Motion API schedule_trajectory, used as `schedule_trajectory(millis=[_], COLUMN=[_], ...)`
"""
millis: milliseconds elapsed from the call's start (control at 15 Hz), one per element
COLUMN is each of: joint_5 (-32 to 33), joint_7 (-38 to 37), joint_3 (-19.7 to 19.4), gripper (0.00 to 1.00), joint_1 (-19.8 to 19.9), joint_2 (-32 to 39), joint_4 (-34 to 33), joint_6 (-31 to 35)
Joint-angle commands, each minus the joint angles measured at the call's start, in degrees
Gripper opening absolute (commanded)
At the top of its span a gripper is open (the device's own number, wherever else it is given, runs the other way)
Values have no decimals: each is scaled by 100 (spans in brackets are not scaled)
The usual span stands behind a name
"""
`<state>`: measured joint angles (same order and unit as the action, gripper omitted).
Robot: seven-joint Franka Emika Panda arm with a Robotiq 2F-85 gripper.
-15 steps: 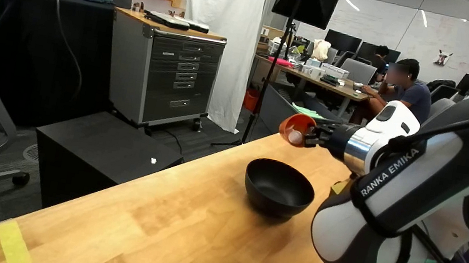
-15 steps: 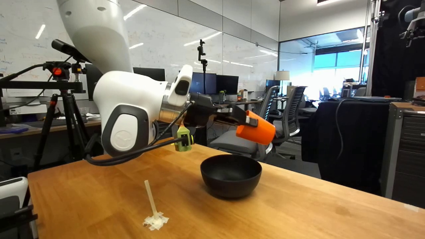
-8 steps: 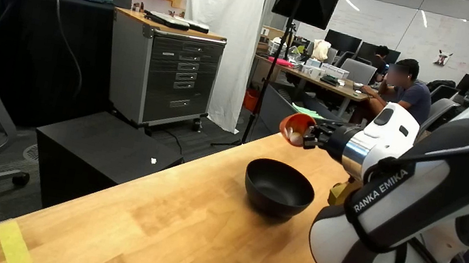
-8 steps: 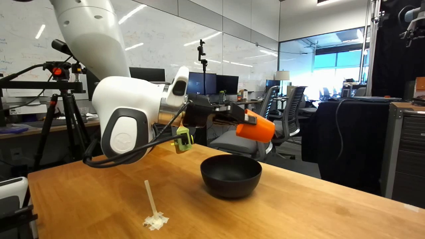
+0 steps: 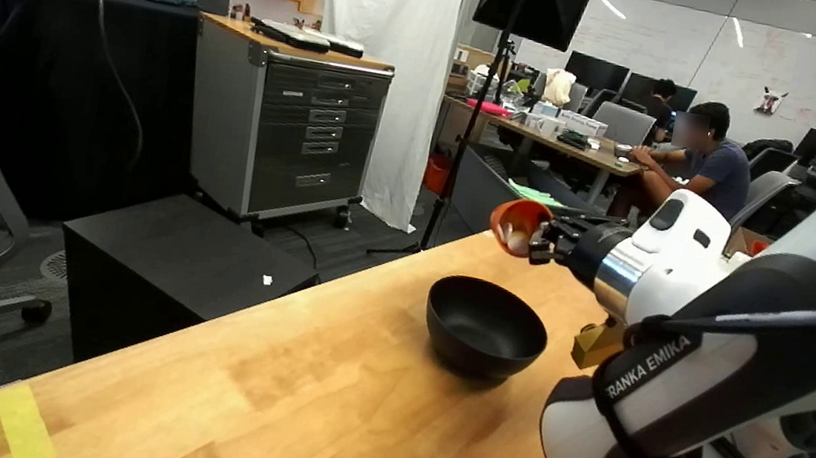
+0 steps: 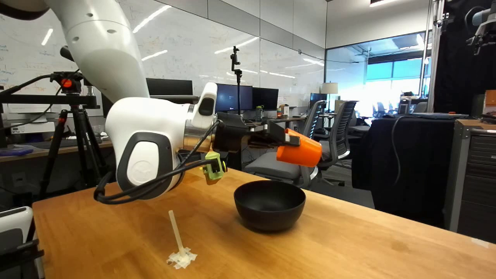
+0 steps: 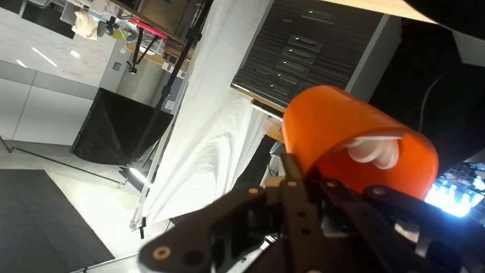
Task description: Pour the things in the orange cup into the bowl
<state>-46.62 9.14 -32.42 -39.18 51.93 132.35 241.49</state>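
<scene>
Tabletop of honey-brown wood [image 6: 348,248] carries the round black bowl [image 6: 270,220]. Raised above bowl level, the black two-fingered gripper [image 6: 291,140] pinches the tapered orange plastic cup [image 6: 304,154] near its rim, long axis nearly level, mouth facing back toward the gripper, base pointing away, pale rounded bits [image 7: 373,152] inside.

you have a wooden table [image 5: 279,406] in both exterior views, with a strip of yellow tape [image 5: 24,423] flat near its edge. in an exterior view you can see a thin pale stick [image 6: 176,232] tilted slightly on the table, its foot among small white scraps [image 6: 181,259]. beyond, your cameras catch a gray drawer cabinet [image 5: 316,160], a white curtain [image 5: 376,25] and a black softbox [image 5: 550,0], all three also in your wrist view. farther back you can make out a seated person [image 5: 722,174] at a cluttered desk [image 5: 590,156] and a whiteboard [image 5: 654,46] behind.
</scene>
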Motion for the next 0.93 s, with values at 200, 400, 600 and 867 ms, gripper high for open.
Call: schedule_trajectory(millis=[200, 400, 600, 867], joint_5=[-380, -499, -556, -689], joint_7=[-316, -384, -459, -512], joint_3=[-420, -498, -587, -670], gripper=[4, 4, 4, 4], joint_1=[-439, -584, -702, -794], joint_2=[532, 682, 859, 1091], joint_4=[-148, -168, -215, -289], joint_6=[173, 172, 171, 171])
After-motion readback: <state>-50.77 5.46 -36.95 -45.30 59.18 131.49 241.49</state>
